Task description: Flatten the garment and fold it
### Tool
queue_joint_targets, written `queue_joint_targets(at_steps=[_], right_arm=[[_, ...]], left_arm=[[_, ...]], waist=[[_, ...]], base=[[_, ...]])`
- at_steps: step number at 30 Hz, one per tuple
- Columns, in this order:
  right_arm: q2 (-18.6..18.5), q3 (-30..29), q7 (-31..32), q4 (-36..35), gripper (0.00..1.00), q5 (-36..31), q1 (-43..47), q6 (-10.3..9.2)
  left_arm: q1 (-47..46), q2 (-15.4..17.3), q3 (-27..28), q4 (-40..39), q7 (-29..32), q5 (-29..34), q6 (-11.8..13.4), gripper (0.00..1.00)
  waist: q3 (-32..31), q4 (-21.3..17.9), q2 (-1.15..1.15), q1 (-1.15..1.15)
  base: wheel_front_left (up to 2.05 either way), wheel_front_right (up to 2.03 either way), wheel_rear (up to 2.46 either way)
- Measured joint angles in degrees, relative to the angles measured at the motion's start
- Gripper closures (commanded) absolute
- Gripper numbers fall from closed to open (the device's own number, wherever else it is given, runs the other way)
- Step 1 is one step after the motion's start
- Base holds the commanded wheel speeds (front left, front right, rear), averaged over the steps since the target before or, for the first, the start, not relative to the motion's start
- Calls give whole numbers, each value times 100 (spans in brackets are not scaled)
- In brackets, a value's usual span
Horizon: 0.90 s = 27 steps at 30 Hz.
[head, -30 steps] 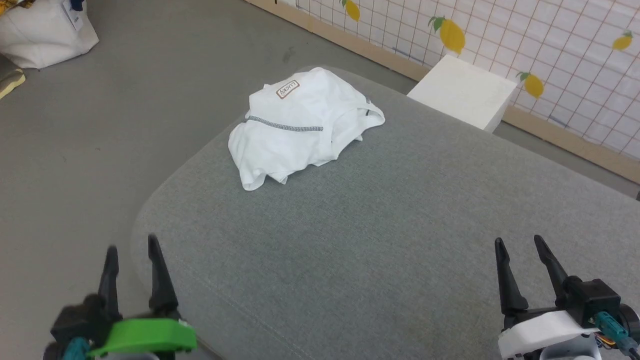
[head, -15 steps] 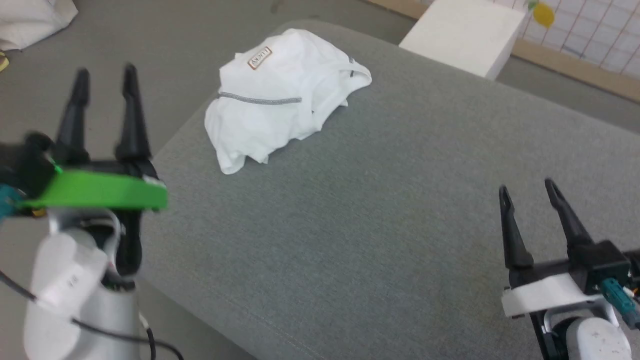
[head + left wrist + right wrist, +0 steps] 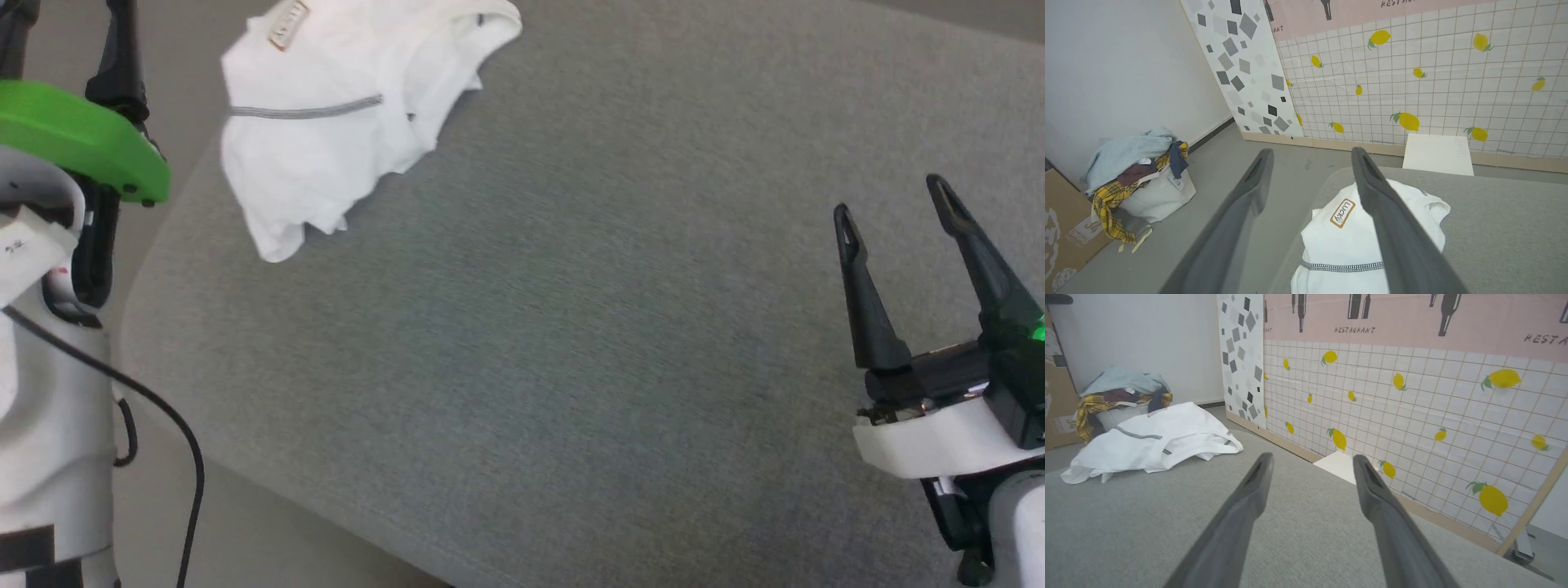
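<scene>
Legible writing: a small brown-outlined patch (image 3: pixel 1342 212) on the garment (image 3: pixel 326 122) reads "LUCKY"; the pink wall band (image 3: pixel 1354 330) beyond the grey fabric cushion (image 3: pixel 571 327) carries the word "RESTAURANT" more than once, cut short at the frame edges, between dark bottle silhouettes. A cardboard box (image 3: pixel 1069 228) on the floor off the cushion's left side bears print too small to read with certainty. The garment lies bunched, not flattened, at the cushion's far left corner, a grey stitched line (image 3: pixel 306 110) running across it. A white block (image 3: pixel 1437 155) stands against the cushion's far edge, and a heap of mixed laundry (image 3: pixel 1135 163) sits on the floor off its left side. The left gripper (image 3: pixel 1311 153) has its fingers spread wide and holds nothing. It hangs over the cushion's left edge just beside the garment, well above the cloth and not touching it. The right gripper (image 3: pixel 890 198) is likewise spread wide and empty, over the cushion's near right part, well apart from the garment. Compared with a second ago, the head camera has tipped down and moved, so the whole scene sits higher and further left in its view, yet the garment keeps the same heap on the same corner. The left arm has advanced from the cushion's near left corner to alongside the garment, and the right gripper has come a little further in over the cushion — both with unchanged wide fingers.
</scene>
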Motion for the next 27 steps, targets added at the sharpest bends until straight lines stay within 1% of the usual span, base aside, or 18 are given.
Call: queue_joint_targets(at_steps=[3, 9, 13, 20, 25, 27], right_arm=[[-83, 52, 145, -291, 0, 41, -60, 0], [-288, 92, 420, -767, 0, 125, -219, 0], [-344, 123, 539, -988, 0, 158, -292, 0], [-413, 41, 634, -1184, 0, 199, -350, 0], [-449, -24, 655, -1202, 0, 294, -366, 0], [-453, -33, 647, -1187, 0, 328, -371, 0]], left_arm=[[-142, 70, -83, 248, 66, 105, 1, 0], [-354, 54, -213, 803, 162, 158, 58, 0], [-403, 57, -266, 1207, 253, 157, 58, 0], [-476, 223, -489, 1806, 570, 299, 54, 0], [-527, 402, -628, 2184, 637, 528, 60, 0], [-528, 477, -642, 2315, 595, 581, 110, 0]], waist=[[264, -145, 0, 0], [760, -437, 0, 0], [1023, -647, 0, 0], [1425, -940, 0, 0], [1618, -1154, 0, 0], [1654, -1234, 0, 0]], base=[[0, 0, 0], [0, 0, 0], [0, 0, 0], [0, 0, 0], [0, 0, 0], [0, 0, 0]])
